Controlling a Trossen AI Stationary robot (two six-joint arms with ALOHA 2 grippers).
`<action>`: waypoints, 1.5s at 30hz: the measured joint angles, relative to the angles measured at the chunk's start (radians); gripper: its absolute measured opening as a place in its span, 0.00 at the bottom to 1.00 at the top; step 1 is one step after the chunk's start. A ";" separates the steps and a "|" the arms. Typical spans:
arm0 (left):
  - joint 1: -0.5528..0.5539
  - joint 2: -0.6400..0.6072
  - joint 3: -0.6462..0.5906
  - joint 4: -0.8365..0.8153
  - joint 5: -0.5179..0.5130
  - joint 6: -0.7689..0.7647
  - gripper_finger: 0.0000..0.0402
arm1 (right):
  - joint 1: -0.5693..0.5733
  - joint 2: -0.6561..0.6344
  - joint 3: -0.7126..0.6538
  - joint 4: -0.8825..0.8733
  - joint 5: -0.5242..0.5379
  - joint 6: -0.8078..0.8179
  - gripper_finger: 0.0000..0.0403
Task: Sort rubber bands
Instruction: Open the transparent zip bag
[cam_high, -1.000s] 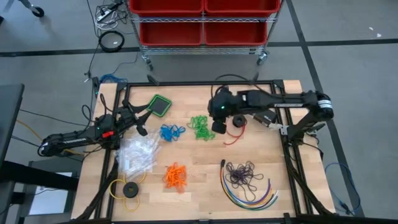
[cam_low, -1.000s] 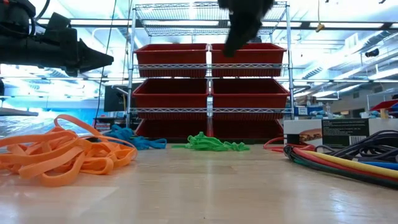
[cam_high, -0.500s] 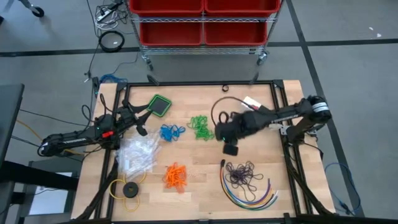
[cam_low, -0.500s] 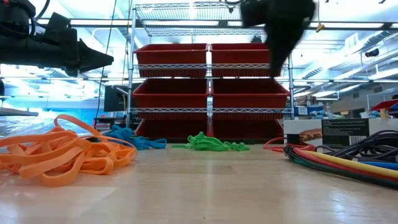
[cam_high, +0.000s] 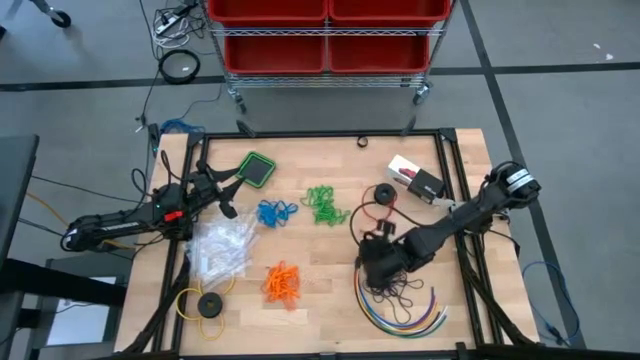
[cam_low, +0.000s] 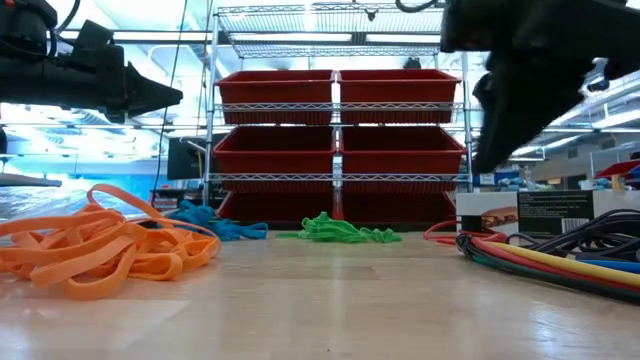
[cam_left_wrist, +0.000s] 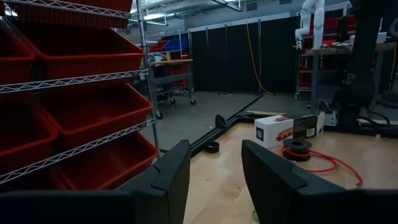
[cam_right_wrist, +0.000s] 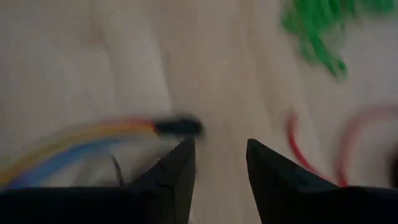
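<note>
I have the right tool (cam_high: 378, 262) over the near-right part of the wooden counter (cam_high: 330, 290), just above the tangle of dark purple rubber bands (cam_high: 392, 283), with its fingers spread apart and nothing between them. The left tool (cam_high: 228, 195) waits at the counter's left edge, beside the bunch of blue rubber bands (cam_high: 276, 212), its fingers apart and empty as well.

The bunch of green rubber bands (cam_high: 322, 203) sits just right of the blue one, and the bunch of orange rubber bands (cam_high: 282, 283) lies nearer the front, left of the purple tangle. These loops look thin, light and floppy to me; I expect they will stretch and snag on each other, so one pinch could lift several. I would nip a single strand at the outer fringe of the purple tangle, where a loop lies free.

The long curved multicoloured cables (cam_high: 405, 315) curve along the left and front of that tangle and touch it, so a low pinch risks catching them. A thin red cord on a small black spool (cam_high: 382, 195) lies just behind. The crumpled clear plastic bags (cam_high: 222, 248), the big yellow ring with a black disc (cam_high: 204, 304) and the green square pad (cam_high: 259, 168) sit well away, left of the orange bunch.
</note>
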 joint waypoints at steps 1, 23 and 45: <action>0.000 0.000 0.000 0.000 0.000 0.000 0.38 | 0.002 0.000 -0.028 0.101 0.026 -0.034 0.33; 0.000 0.000 0.000 0.001 0.000 0.000 0.38 | -0.349 0.161 -0.057 1.404 -0.471 -0.619 0.31; 0.000 0.000 0.000 0.003 0.000 0.000 0.38 | -0.380 0.876 0.969 0.801 -0.609 -0.766 0.30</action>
